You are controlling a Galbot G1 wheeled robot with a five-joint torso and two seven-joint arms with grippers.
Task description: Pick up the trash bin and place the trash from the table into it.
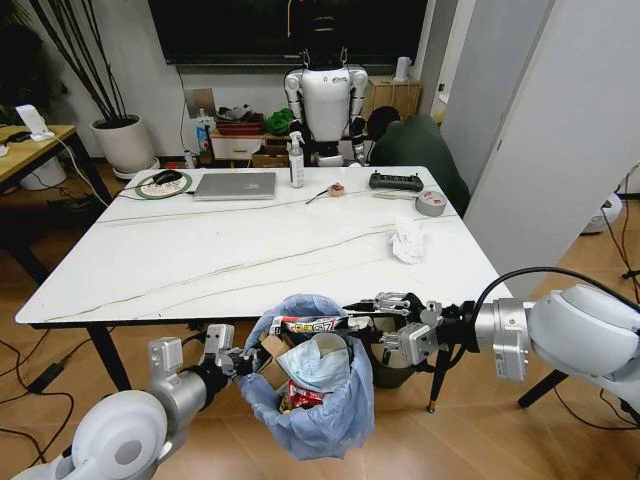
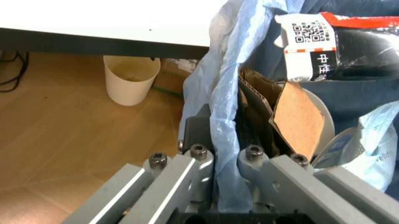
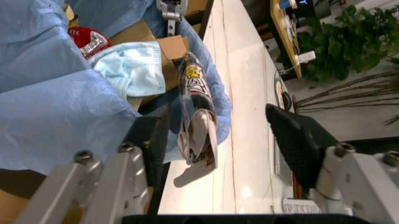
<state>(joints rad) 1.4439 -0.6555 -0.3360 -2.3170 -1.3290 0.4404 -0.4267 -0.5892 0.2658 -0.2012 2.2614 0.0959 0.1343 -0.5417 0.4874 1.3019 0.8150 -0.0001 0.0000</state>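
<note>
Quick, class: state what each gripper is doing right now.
Left gripper: shut on the trash bin liner.
Right gripper: open, a wrapper between its fingers.

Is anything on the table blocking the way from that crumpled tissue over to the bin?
Nothing visible does. The tissue lies alone near the table's right edge, with bare tabletop between it and the bin, which the left tool holds at the near edge.

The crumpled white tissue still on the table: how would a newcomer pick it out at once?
Start from the large white table and go to its right side. The tissue lies there alone, just nearer the robot than the grey tape roll. It is the one soft, crumpled white wad; its neighbours are hard-edged.
</note>
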